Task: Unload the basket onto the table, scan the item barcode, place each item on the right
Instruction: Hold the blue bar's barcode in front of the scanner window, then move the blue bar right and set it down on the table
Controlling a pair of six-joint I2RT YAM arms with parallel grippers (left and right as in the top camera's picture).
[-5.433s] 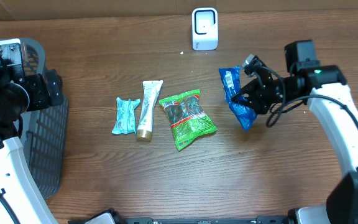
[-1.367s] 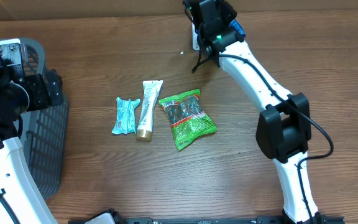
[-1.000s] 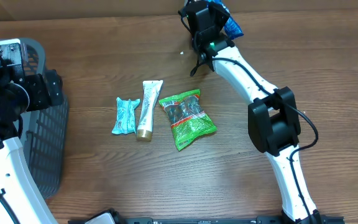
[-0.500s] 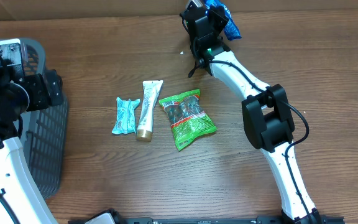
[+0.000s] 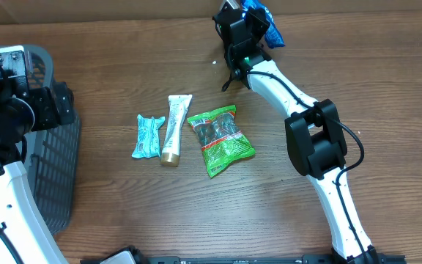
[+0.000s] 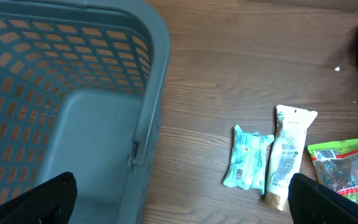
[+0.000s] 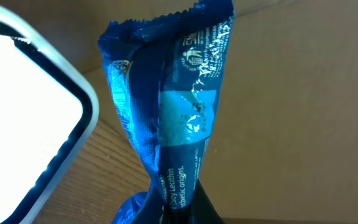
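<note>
Right pincer [image 7: 176,210] holds packet [image 7: 174,112] beside scanner [image 7: 23,106], hidden overhead.

Right arm [image 5: 277,81] stretched long from my near-right base, elbow [image 5: 315,147] bent halfway out, wrist at the far end of the reach. Right fingers [image 7: 204,211] pinched fully together on the blue packet [image 7: 173,112], which stands up from them. Left arm [image 5: 6,198] held at my left side, wrist raised, camera looking down. Left fingers [image 6: 42,199] spread wide, holding nothing.
</note>
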